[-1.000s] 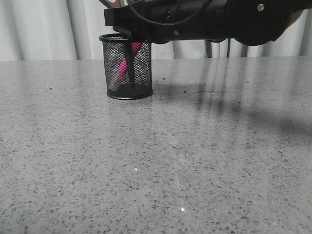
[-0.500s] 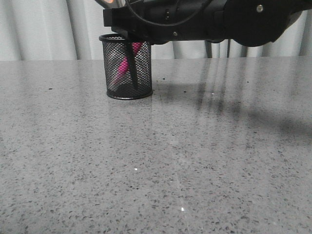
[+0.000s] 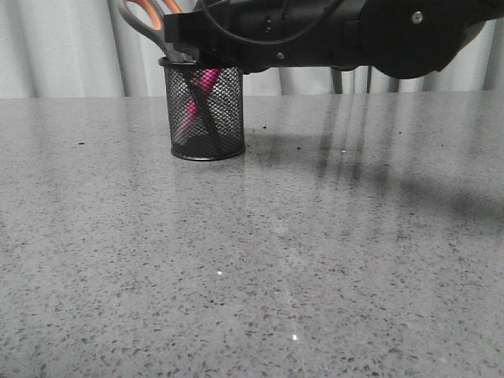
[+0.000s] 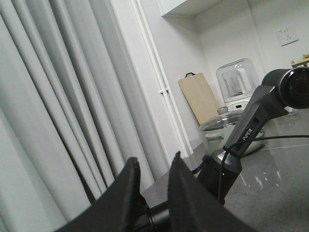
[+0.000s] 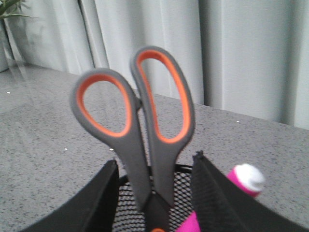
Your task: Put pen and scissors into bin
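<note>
The black wire-mesh bin (image 3: 230, 118) stands at the back left of the grey table. The magenta pen (image 3: 206, 79) leans inside it; its white tip shows in the right wrist view (image 5: 247, 178). The scissors (image 3: 142, 17) stand blades-down in the bin, with the grey and orange handles sticking out and leaning left; in the right wrist view the handles (image 5: 161, 121) rise between my fingers. My right gripper (image 5: 155, 159) hovers over the bin's rim (image 5: 183, 169), open, with a gap to the scissors on each side. My left gripper (image 4: 153, 162) is empty, its fingers slightly apart, away from the bin.
The right arm (image 3: 331, 31) stretches across the top of the front view above the bin. Grey curtains hang behind the table. The left wrist view shows the other arm's forearm and wrist, a wooden board and kitchen appliances.
The scissors' handles have tipped to the left and come into view above the bin. Their blades now slant inside the mesh. The right arm has hardly moved.
</note>
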Robot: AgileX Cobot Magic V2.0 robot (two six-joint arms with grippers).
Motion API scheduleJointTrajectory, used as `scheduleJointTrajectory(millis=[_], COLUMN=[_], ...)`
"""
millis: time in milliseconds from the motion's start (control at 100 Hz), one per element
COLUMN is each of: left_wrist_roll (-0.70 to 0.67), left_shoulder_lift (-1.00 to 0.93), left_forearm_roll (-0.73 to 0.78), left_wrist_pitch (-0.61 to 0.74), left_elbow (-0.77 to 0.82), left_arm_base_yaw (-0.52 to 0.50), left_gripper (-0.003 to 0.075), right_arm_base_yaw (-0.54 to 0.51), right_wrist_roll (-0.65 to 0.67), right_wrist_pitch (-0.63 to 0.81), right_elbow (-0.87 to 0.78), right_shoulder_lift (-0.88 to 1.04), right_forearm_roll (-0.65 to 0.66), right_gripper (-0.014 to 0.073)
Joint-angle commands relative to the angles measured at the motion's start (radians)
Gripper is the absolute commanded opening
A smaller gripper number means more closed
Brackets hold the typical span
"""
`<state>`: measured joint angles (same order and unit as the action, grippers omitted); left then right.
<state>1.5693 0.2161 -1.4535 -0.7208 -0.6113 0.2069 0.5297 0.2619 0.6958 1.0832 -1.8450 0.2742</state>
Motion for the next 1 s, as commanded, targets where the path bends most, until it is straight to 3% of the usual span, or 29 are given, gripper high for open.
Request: scheduleJointTrajectory(millis=[0, 130, 290, 380, 500, 590, 820, 890, 990], left_wrist_roll=[-0.011, -0.019, -0.177, -0.196, -0.196, -0.196, -0.196, -0.196, -0.196], left_shoulder_lift=[0.018, 0.015, 0.013, 0.011, 0.011, 0.011, 0.011, 0.011, 0.011], left_forearm_roll=[-0.050, 0.003, 0.101, 0.104, 0.093, 0.047, -0.018, -0.013, -0.013], left_wrist_pitch=[0.024, 0.046, 0.166, 0.211, 0.218, 0.216, 0.212, 0.210, 0.210], left_elbow=[-0.022, -0.022, -0.022, -0.011, 0.018, 0.046, 0.108, 0.120, 0.127], left_arm_base_yaw=[0.001, 0.001, 0.001, 0.001, 0.001, 0.001, 0.001, 0.001, 0.001], left_gripper=[0.0125, 0.0125, 0.0124, 0.0106, -0.0007, -0.0019, -0.0019, -0.0019, -0.0019], right_arm_base_yaw=[0.007, 0.016, 0.043, 0.063, 0.092, 0.097, 0.097, 0.097, 0.097], right_wrist_roll=[0.004, 0.004, 0.005, 0.007, 0.007, 0.007, 0.007, 0.007, 0.007], right_wrist_pitch=[0.079, 0.065, -0.019, -0.123, -0.330, -0.457, -0.516, -0.613, -0.868], right_elbow=[0.021, 0.021, 0.021, 0.021, 0.021, -0.003, -0.236, -0.312, -0.390], right_shoulder_lift=[0.056, 0.123, 0.247, 0.348, 0.499, 0.625, 1.010, 1.142, 1.332], right_forearm_roll=[-0.001, -0.001, -0.001, -0.001, 0.007, 0.049, 0.161, 0.165, 0.165], right_gripper=[0.0310, 0.0307, 0.0260, 0.0138, -0.0078, -0.0071, -0.0070, -0.0070, -0.0070])
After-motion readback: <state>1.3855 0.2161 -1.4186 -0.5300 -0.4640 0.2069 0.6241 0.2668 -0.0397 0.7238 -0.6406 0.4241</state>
